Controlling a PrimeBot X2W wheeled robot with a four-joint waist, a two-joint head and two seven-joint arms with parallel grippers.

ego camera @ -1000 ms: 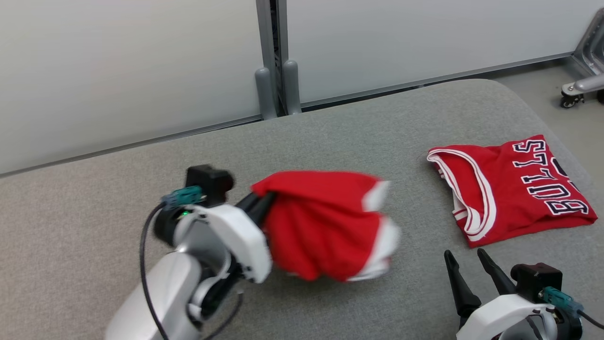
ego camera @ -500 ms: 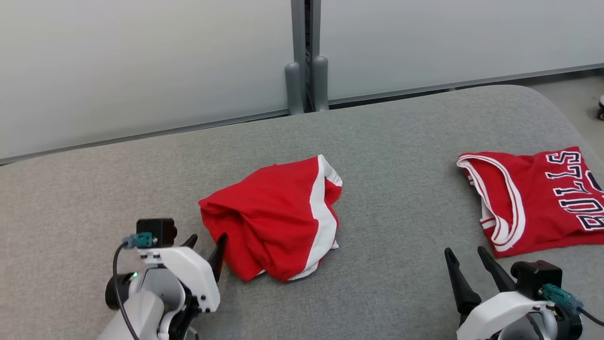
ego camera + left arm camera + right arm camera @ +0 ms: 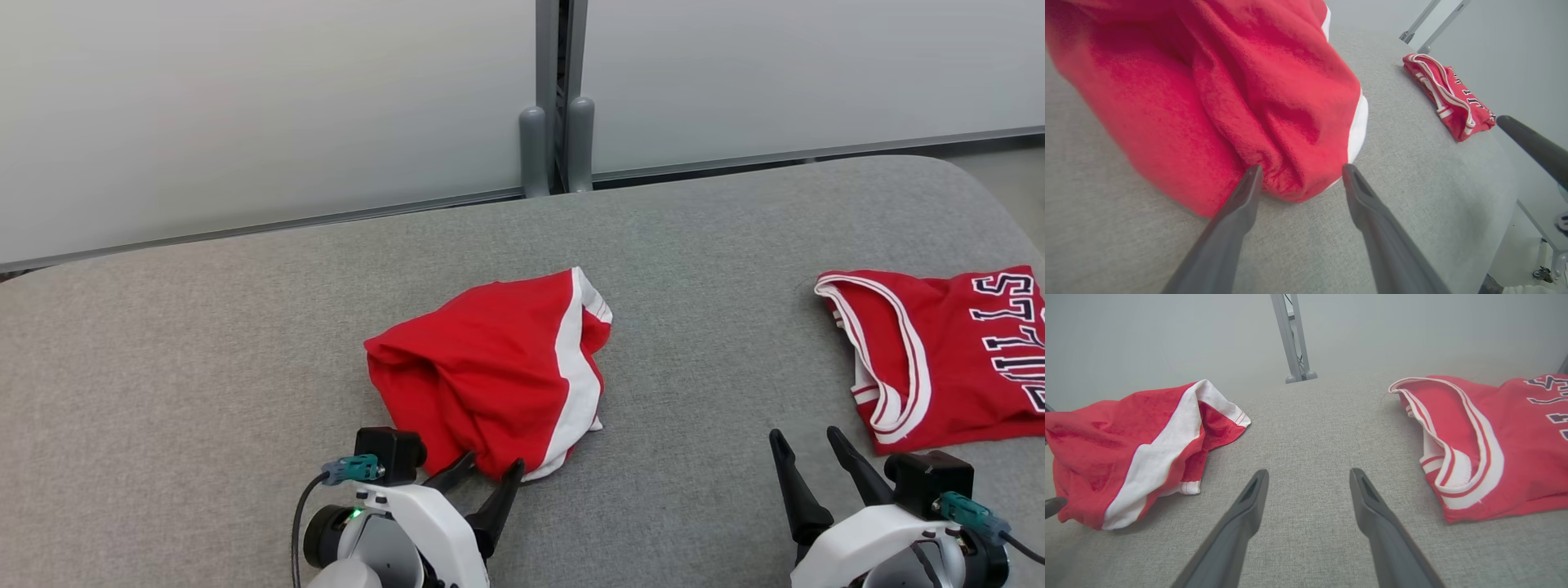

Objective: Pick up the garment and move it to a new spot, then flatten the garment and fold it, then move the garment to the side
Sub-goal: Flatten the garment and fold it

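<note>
the left gripper (image 3: 492, 469), spread wide and empty, has the crumpled red-and-white fabric garment (image 3: 490, 376) right at its fingertips, and should probably pinch a single hem edge rather than the bunch to spread it flat.

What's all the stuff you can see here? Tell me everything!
crumpled garment: one, red with a white stripe, middle of the table
jersey: one, red with white trim and dark letters, lying on the table's right side
table: one, grey fabric top, under both clothes
wall panels: two, pale grey, behind the table
post: one, grey, between the panels
left gripper: one, white with dark fingers, open, at the garment's near edge
right gripper: one, white with dark fingers, open, near the jersey
</note>
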